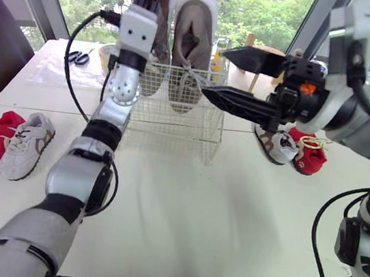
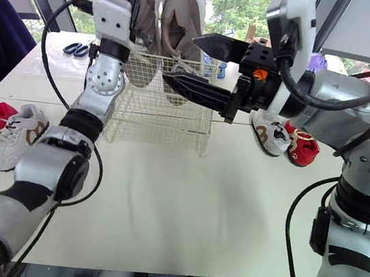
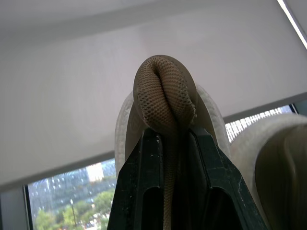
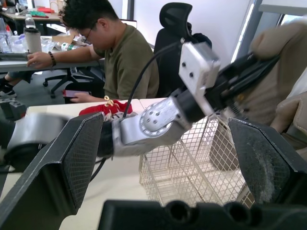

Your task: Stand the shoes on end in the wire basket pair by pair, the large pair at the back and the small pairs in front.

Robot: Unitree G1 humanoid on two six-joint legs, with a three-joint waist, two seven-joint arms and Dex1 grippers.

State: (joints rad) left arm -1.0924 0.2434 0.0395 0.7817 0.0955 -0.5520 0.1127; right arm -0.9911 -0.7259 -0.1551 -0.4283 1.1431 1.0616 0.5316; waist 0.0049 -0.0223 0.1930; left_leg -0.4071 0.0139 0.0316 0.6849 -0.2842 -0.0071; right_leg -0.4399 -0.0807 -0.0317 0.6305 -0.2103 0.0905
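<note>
White table (image 1: 183,200). Left gripper (image 3: 168,136) clenched on large shoe (image 3: 163,91), upright in wire basket (image 1: 175,113), mate (image 1: 193,43) just beside. Right gripper (image 1: 215,72) spread wide near basket; small pair (image 1: 277,146) beyond it, second small pair (image 1: 27,144) well outboard of left gripper.

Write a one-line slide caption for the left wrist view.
Left claw pinches the tan mesh rim of one large shoe, its partner shoe alongside.

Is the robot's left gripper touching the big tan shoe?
Touching. The left wrist view shows the left gripper pinching the big tan shoe by its mesh rim.
</note>
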